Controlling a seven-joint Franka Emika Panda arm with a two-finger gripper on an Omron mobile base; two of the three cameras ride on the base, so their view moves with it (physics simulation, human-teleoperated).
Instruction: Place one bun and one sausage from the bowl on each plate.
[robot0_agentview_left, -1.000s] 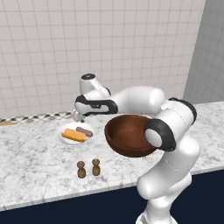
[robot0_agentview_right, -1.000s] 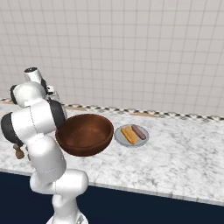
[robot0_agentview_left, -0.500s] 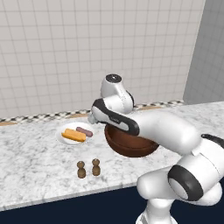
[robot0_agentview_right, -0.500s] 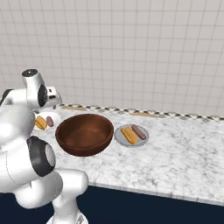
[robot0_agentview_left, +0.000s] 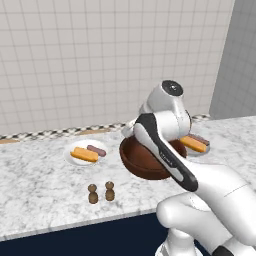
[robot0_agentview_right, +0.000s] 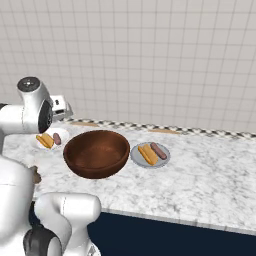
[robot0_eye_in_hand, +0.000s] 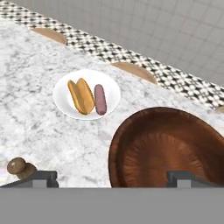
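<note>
The brown bowl (robot0_agentview_right: 96, 152) stands mid-counter, and its inside (robot0_eye_in_hand: 168, 153) looks empty. To its left lies a white plate (robot0_agentview_left: 73, 147) carrying a bun (robot0_agentview_left: 84, 155) and a sausage (robot0_agentview_left: 96, 150). The hand view shows that plate (robot0_eye_in_hand: 62, 101) with its bun (robot0_eye_in_hand: 81, 96) and sausage (robot0_eye_in_hand: 100, 99). Right of the bowl, another plate (robot0_agentview_right: 136, 159) bears a bun (robot0_agentview_right: 146, 154) and a sausage (robot0_agentview_right: 159, 150). My gripper (robot0_eye_in_hand: 113, 179) hovers above the bowl's left rim, open, nothing between its fingertips (robot0_eye_in_hand: 43, 177). My arm covers part of the bowl in the left base view.
Two small brown shakers (robot0_agentview_left: 92, 194) (robot0_agentview_left: 109, 191) stand near the counter's front edge, left of the bowl; one (robot0_eye_in_hand: 17, 166) stands well below my left fingertip. A checkered strip (robot0_eye_in_hand: 183, 85) runs along the tiled wall behind.
My arm has swung to the right, from over the left plate toward the bowl. The jaws stayed open. Bowl, plates and food have not moved.
</note>
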